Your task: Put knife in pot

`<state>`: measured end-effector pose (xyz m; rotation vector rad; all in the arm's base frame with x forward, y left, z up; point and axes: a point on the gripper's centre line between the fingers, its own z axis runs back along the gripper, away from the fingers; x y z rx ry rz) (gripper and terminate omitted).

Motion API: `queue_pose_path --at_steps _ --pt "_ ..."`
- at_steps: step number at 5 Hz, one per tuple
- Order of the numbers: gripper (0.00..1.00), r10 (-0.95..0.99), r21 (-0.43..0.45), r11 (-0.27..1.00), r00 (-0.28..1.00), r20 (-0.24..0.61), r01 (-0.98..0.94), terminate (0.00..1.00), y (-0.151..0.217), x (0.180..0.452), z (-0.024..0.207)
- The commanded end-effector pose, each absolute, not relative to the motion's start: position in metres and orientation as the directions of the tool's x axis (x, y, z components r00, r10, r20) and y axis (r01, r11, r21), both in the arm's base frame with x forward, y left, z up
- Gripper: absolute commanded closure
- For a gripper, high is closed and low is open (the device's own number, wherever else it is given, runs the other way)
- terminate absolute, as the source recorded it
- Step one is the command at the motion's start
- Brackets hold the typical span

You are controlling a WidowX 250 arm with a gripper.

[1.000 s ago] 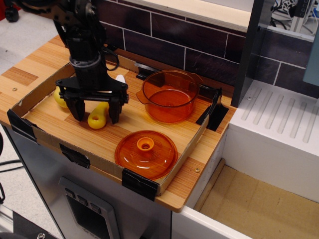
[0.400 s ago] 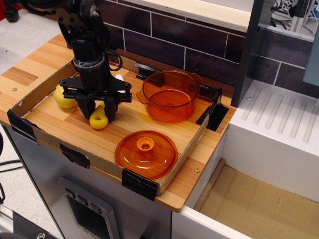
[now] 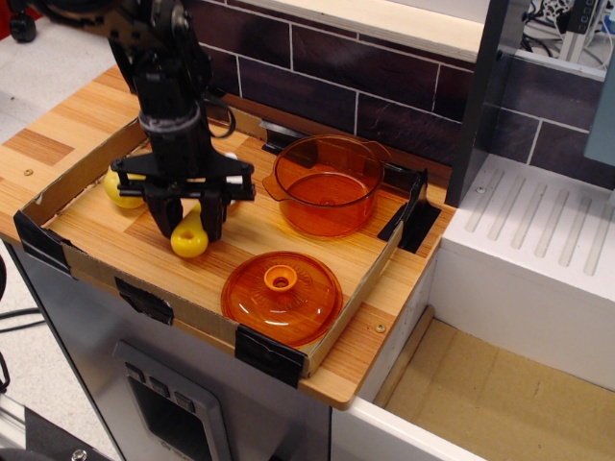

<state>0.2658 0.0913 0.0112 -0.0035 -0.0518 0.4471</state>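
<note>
Black gripper point(image 3: 189, 223) over shallow cardboard tray point(image 3: 135, 293), fingers clamped on chunky yellow handle of knife point(image 3: 191, 236); round hole in handle end, blade hidden behind gripper. Knife low over wood-grain tray floor, left of pot point(image 3: 327, 184). Pot: one, translucent orange plastic, round, side handles, empty. One flat orange lid point(image 3: 282, 297) with knob, in front of pot. One round yellow potato point(image 3: 122, 189) behind gripper. No readable writing.

Wooden counter point(image 3: 67, 120) carries a cardboard tray point(image 3: 317, 331).
</note>
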Motion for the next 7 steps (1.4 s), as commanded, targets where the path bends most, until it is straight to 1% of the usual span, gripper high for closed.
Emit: queue_pose_path --at_steps 1,2,3,4,5,7 --pt "1.0 0.488 -0.039 0.872 0.859 0.155 -0.488 0.0 0.089 0.281 0.073" --pt "1.0 0.609 -0.04 0.787 0.765 0.209 -0.615 0.0 0.078 0.288 0.085" --pt "1.0 0.687 -0.044 0.721 0.704 0.181 -0.692 0.0 0.057 0.302 0.088" --pt "1.0 0.745 -0.09 0.658 0.63 0.218 -0.747 0.0 0.048 0.313 0.09" --pt "1.0 0.797 -0.119 0.596 0.566 0.213 -0.794 0.0 0.044 0.325 0.085" --pt "1.0 0.841 -0.139 0.534 0.505 0.195 -0.834 0.0 0.041 0.343 0.077"
